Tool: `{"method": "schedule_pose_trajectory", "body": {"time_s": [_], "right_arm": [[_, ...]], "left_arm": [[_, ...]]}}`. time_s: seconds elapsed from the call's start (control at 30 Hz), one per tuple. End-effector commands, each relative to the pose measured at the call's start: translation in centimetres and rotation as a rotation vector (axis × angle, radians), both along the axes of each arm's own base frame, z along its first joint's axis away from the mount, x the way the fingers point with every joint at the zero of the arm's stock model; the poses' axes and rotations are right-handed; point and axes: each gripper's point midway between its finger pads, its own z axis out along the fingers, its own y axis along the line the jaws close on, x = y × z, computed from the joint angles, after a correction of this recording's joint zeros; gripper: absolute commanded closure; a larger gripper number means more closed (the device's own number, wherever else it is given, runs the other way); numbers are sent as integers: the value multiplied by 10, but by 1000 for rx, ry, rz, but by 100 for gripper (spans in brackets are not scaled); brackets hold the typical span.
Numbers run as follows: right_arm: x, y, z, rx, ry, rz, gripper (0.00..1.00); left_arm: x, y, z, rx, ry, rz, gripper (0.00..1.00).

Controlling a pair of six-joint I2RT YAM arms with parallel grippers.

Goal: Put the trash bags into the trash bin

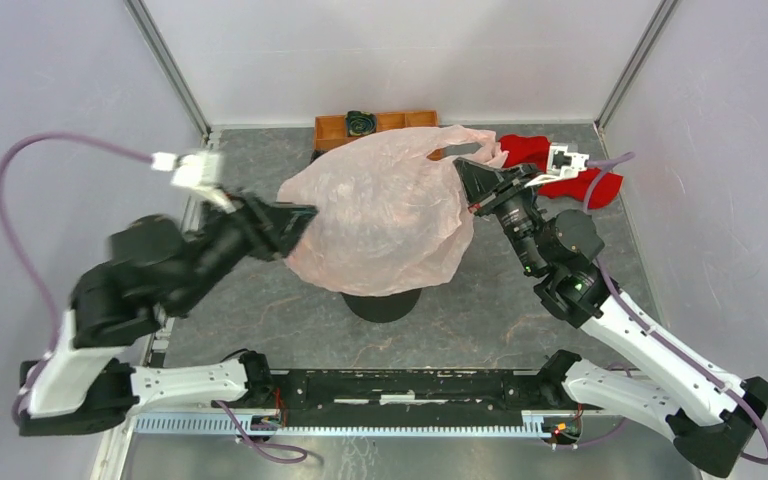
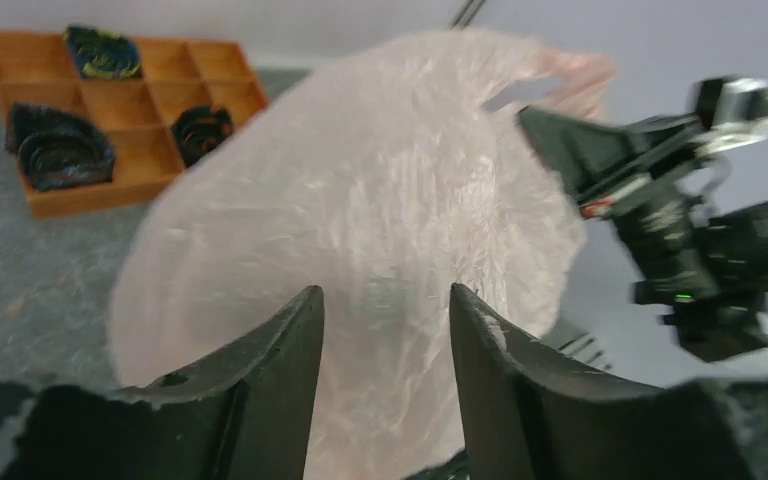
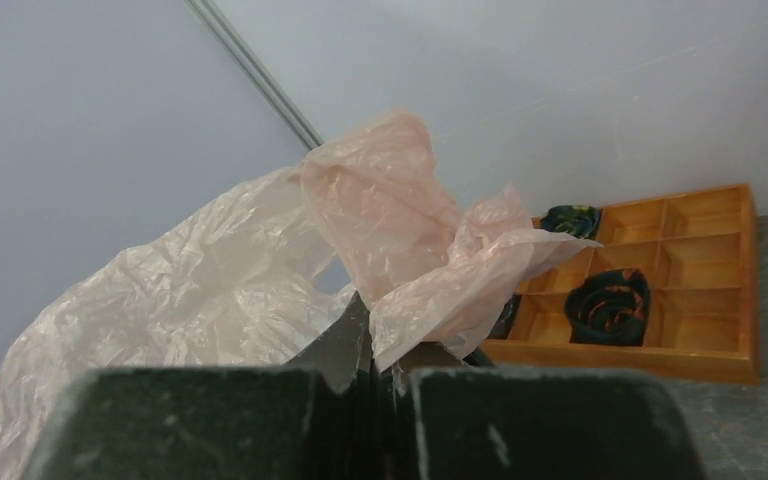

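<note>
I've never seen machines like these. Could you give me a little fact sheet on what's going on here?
Bag: pale pink plastic bag, spread over the bin and hiding its mouth
Bin: black trash bin, only its lower part showing below the bag
Right arm: right gripper shut on a bunched edge of the bag
Left arm: left gripper open, at the bag's left side
Background: orange tray at the back wall; red cloth at the back right
</note>
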Motion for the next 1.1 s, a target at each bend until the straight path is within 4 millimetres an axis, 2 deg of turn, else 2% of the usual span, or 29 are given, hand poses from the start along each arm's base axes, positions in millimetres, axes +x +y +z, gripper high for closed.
{"method": "schedule_pose_trajectory", "body": {"time_s": [0.0,0.1,0.17,0.27,0.37,0.47,0.53,0.6,0.73,0.87,1.07], "right_arm": [[-5,-14,38,-51,-104,-55,99],[-10,-10,47,-71,-135,-24,99],[-17,-3,56,-78,-166,25,99],[-34,14,74,-95,-257,143,99],[-58,34,93,-116,-394,290,99],[-66,49,98,-94,-420,380,99],[-63,61,93,-91,-405,426,99],[-57,73,81,-103,-372,459,99],[-50,91,64,-128,-336,515,99],[-47,102,44,-186,-315,543,99],[-41,120,3,-273,-229,573,99]], "left_arm": [[27,-32,-50,199,134,101,46],[37,-52,-84,292,152,106,45],[50,-55,-97,355,156,174,44],[72,-74,-117,452,176,204,46],[93,-94,-152,526,241,186,54],[109,-94,-205,555,355,159,65],[113,-94,-220,490,400,125,67],[110,-97,-218,422,404,76,67],[98,-100,-189,338,355,11,59],[86,-88,-157,301,315,-7,41],[55,-62,-115,263,225,-66,24]]}}
